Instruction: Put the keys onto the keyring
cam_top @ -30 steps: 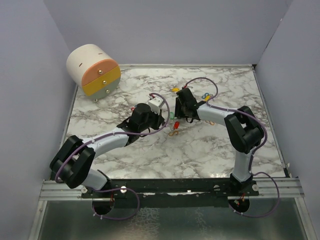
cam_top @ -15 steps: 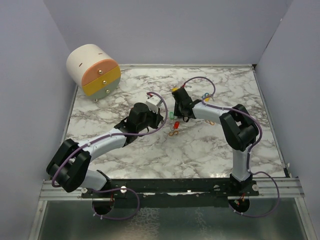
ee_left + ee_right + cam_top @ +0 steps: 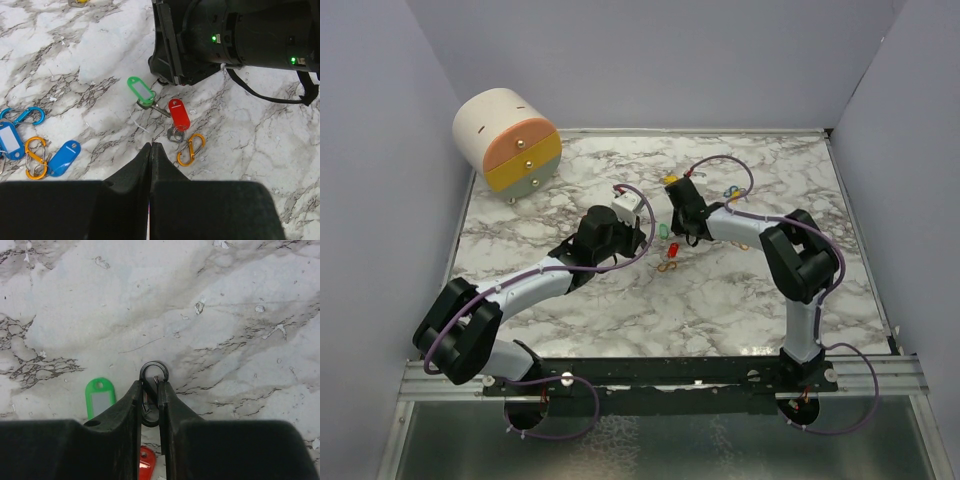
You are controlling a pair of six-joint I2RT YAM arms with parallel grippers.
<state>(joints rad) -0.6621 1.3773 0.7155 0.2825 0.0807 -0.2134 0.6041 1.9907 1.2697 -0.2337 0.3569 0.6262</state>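
Currently | right tool (image 3: 151, 387) is pinching black wire keyring (image 3: 154, 363) | left tool (image 3: 150, 146) clenched, empty | risk: shallow pinch, keyring twisting free

Lying flat mid-desk, close together: green key tag (image 3: 140, 90) with a white label, and red key tag (image 3: 179, 114) just nearer, each carrying a small metal ring. Lying farther left: blue key tags (image 3: 64, 157). Resting far of centre: yellow key tag (image 3: 670, 180). Standing pinched between the right gripper (image 3: 151, 385)'s jaws: dark keyring (image 3: 153, 363).
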